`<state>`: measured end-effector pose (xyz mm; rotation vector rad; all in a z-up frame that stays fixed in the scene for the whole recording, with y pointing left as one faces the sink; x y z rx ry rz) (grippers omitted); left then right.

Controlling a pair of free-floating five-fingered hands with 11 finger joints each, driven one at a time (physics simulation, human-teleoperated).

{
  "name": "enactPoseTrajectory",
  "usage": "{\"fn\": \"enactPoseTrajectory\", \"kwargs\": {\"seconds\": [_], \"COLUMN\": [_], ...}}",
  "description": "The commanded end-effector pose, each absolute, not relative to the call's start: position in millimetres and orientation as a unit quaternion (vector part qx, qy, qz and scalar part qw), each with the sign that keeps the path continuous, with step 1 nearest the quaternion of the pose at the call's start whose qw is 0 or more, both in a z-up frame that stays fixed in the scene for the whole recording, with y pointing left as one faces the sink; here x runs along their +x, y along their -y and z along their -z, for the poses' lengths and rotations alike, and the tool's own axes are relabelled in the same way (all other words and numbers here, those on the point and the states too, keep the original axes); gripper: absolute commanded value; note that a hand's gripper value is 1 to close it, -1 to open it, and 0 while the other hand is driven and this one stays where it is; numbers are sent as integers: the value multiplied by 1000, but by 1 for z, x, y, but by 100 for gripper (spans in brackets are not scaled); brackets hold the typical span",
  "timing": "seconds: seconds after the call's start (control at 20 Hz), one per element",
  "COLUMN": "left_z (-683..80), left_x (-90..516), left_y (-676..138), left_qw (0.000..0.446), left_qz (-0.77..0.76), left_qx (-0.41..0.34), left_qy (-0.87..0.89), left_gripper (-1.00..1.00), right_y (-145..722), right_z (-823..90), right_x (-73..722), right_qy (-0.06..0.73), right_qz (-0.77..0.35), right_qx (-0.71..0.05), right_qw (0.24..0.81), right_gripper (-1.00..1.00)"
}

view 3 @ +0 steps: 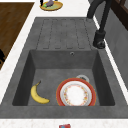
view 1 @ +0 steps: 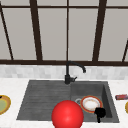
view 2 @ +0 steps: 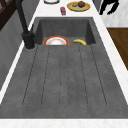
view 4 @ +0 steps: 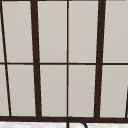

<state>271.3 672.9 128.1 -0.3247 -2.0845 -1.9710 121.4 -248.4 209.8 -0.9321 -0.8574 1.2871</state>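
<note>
While the right hand (view 1: 100,112) hangs over the front right corner of the dark grey stone sink (view 1: 106,95) in the front view, it touches nothing. The round white plate with an orange-red rim (view 1: 90,103) lies just behind it in the basin. A large glossy red ball (view 1: 67,115) sits at the lower edge, below the black curved tap (view 1: 68,72). It cannot be told what the ball rests on.

From the left side, that hand (view 2: 108,6) floats beyond the front edge of the white desk (view 2: 110,50). Its fingers hang loose and open and grip nothing. The yellow banana (view 2: 80,41) lies in the basin beside the plate (view 2: 56,41), well apart from the hand.

From the right side, the banana (view 3: 38,95) rests on the basin floor near the front wall, and the plate (view 3: 75,95) lies next to it, not touching. Neither has been picked up, so any handling is yet to begin.

Above, the dark-framed window (view 4: 67,62) stands behind the tap's tip (view 4: 75,121).
</note>
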Motion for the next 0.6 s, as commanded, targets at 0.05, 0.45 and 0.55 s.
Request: {"fn": "enactPoseTrajectory", "kwargs": {"seconds": [0.05,0.45,0.55], "left_z": [-122,-153,-146], "left_x": [281,285,291], "left_y": [-677,-699,-702], "left_qw": [87,100,94], "left_qz": [685,692,695], "left_qx": [-152,-144,-151], "left_qy": [707,700,696], "left_gripper": [-100,-100,-100], "right_y": [248,248,248], "right_z": [-210,-210,-210], "right_x": [121,121,121], "right_qy": [373,373,373], "right_qz": [-560,-560,-560], "right_qx": [-405,-405,-405], "right_qw": [619,619,619], "right_gripper": [0,0,0]}}
